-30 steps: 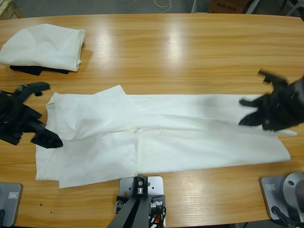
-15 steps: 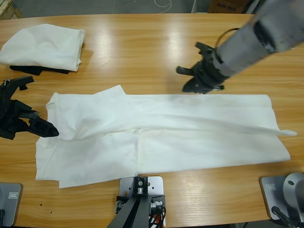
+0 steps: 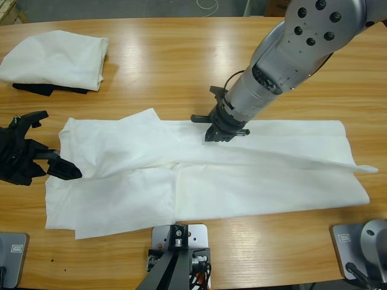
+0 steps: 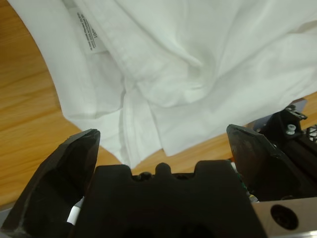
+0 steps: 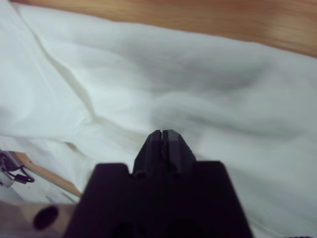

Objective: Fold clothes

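The right arm (image 3: 302,48) comes down from the upper right corner, a thick silver forearm narrowing to the wrist near the middle. Its claw (image 3: 221,130) points down and left — in the right wrist view the two black jaws (image 5: 162,144) sit pressed together, tips meeting with no gap and nothing seen between them. The left claw (image 3: 45,148) enters low from the left edge, tips pointing right. Its jaws stand wide apart — nothing between them (image 4: 163,163).
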